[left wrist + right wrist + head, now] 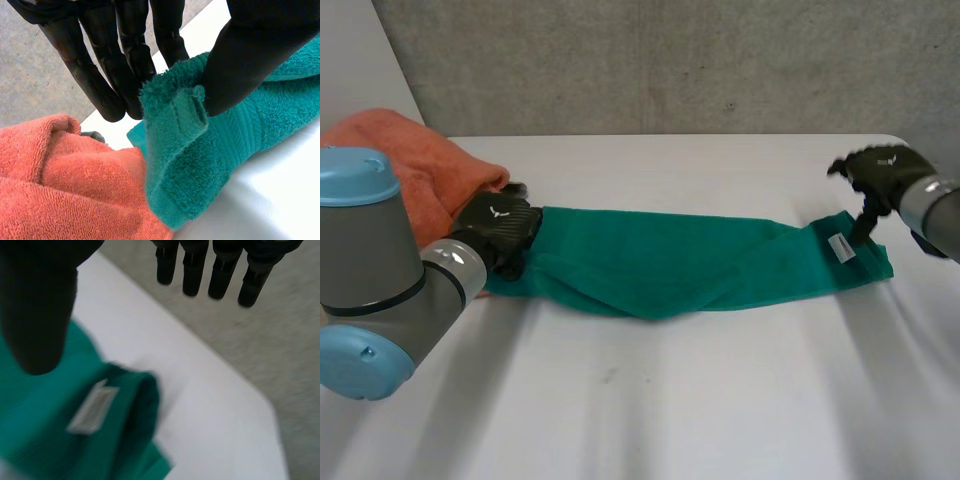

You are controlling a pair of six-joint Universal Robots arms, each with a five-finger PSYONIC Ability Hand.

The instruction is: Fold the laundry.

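Note:
A green towel [670, 260] lies stretched in a long, loosely folded band across the table [650, 400]. My left hand [500, 228] is at its left end. There the thumb and fingers [125, 50] pinch a bunched edge of the green towel [200, 165]. My right hand [885, 172] hovers just above the towel's right end, by the white label [841, 248]. Its fingers are straight and spread from the thumb [37, 305], with nothing between them. The green towel [50, 440] and its label [92, 412] lie loose beneath that thumb.
An orange towel [410, 160] is heaped at the back left corner, touching the green towel's left end [65, 185]. A grey wall runs behind the table's far edge. The table's right edge is close beside the right hand.

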